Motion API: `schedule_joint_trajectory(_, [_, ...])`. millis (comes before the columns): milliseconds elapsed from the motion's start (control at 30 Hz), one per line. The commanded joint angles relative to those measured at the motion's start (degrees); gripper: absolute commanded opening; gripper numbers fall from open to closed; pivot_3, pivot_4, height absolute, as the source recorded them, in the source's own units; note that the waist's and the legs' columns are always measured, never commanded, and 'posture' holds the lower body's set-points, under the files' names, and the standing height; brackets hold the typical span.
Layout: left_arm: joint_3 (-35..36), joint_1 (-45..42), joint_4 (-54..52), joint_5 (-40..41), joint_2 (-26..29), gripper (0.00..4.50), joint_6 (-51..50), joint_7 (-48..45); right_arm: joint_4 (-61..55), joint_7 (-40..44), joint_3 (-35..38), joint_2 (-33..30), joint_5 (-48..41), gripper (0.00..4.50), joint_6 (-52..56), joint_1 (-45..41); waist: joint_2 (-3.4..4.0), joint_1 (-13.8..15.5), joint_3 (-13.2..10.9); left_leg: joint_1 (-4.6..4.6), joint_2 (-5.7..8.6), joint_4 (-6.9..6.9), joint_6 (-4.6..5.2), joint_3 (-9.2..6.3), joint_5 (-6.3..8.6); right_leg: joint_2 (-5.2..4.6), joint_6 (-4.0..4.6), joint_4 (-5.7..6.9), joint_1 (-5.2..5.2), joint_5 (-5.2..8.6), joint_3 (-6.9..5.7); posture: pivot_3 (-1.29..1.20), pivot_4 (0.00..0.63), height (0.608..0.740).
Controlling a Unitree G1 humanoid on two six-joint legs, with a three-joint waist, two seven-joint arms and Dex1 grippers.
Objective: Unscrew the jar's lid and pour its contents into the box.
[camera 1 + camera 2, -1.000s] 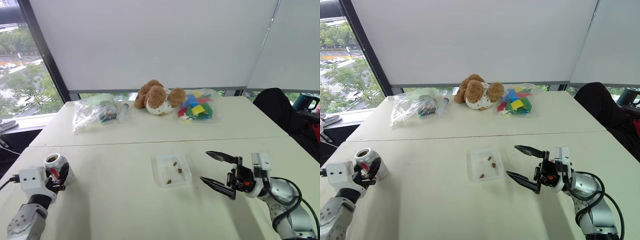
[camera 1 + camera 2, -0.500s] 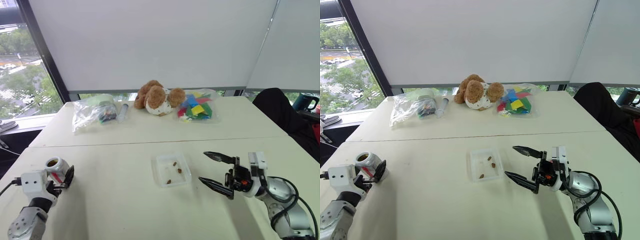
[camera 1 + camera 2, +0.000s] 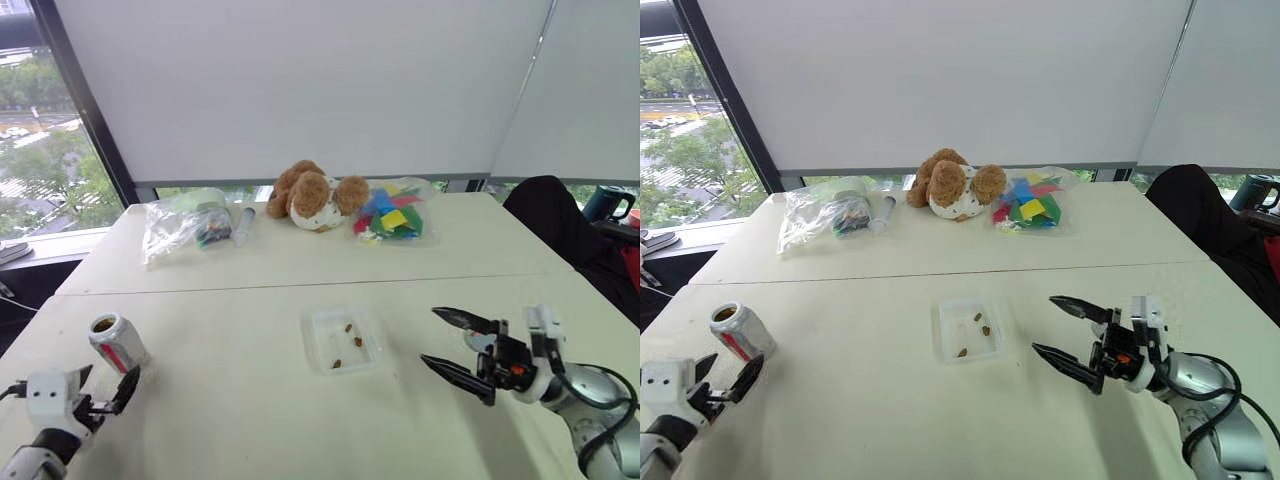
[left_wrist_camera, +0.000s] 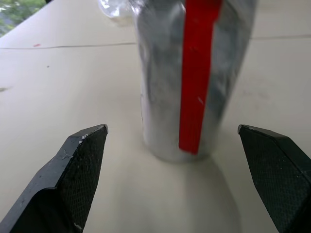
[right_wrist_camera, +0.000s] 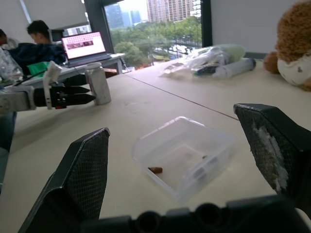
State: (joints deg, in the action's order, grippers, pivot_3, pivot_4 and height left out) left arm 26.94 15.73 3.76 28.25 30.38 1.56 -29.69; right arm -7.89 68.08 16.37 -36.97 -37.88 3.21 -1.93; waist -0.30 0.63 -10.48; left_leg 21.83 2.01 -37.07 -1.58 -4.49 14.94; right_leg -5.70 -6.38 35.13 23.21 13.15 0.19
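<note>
Down at the near left corner of the pale table [image 3: 250,420], the left gripper [image 3: 100,385] hangs with its two black fingers spread wide and nothing between them, just short of the small silver-grey metal jar with the red stripe down its side [image 3: 118,343]. That jar stands upright on the table with its mouth uncovered and something brown showing inside the rim; I can't spot the lid from where I'm standing. Over on the near right, the right gripper [image 3: 450,345] is splayed open too, empty, its tips aimed toward the shallow clear plastic box with rounded corners [image 3: 343,340], close beside it but not touching. A few tiny brown pellets [image 3: 350,338] lie in that box, so the pouring looks at least partly done, with the jar parked back on the table. If more is to come out, the sensible way is to bring the open left fingers squarely around the jar's middle, straddling the red stripe, and close firmly before lifting, since smooth metal could slip. Farther back sit a clear bag of odds and ends [image 3: 185,225], a brown teddy bear [image 3: 312,195] and a bag of coloured pieces [image 3: 395,212].
</note>
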Motion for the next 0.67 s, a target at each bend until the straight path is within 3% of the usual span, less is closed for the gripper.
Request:
schedule_joint_trajectory(33, [3.4,6.9,-5.4,-1.5,3.3,4.43,2.2,-5.7,-2.2,1.0,3.9,-2.3,-1.9,4.5,0.2,1.0,-0.02,0.0,0.0,0.01,-0.01,0.02,0.0,0.02,0.01,-0.01,0.01,-0.02,0.01,0.01,0.0,0.0,0.15,0.74])
schedule_joint_trajectory(133, [2.7,14.4,-8.1,-4.8,7.6,4.43,7.2,-14.6,-1.8,2.1,5.0,-3.4,-2.0,4.5,0.0,1.9,-0.04,0.0,0.0,0.04,-0.04,0.06,0.0,0.06,0.03,-0.05,0.08,-0.05,0.06,0.06,0.0,0.0,0.15,0.74])
schedule_joint_trajectory(367, [8.5,23.6,-18.4,-1.0,13.6,4.43,6.1,-27.1,-1.6,10.9,5.2,-9.9,1.9,4.5,-3.8,5.9,-0.01,0.1,0.0,0.44,-0.03,-0.04,-0.02,0.07,0.04,-0.25,0.08,-0.16,0.27,0.1,-0.16,0.0,0.15,0.74])
schedule_joint_trajectory(467, [8.8,21.9,-19.1,-0.3,15.2,4.43,6.1,-30.0,-1.9,13.3,5.9,-13.3,2.3,4.5,-3.5,6.1,0.08,0.1,0.0,0.47,-0.02,-0.03,-0.01,0.12,0.04,-0.27,0.07,-0.16,0.33,0.11,-0.15,0.0,0.15,0.74])
schedule_joint_trajectory(667, [6.0,15.8,-19.2,-2.5,14.7,4.43,6.1,-29.6,-2.0,11.1,4.9,-12.7,2.5,4.5,-2.7,4.8,0.01,0.0,0.0,0.47,-0.05,-0.01,0.0,0.15,0.03,-0.18,0.07,-0.16,0.33,0.1,-0.21,0.0,0.15,0.74])
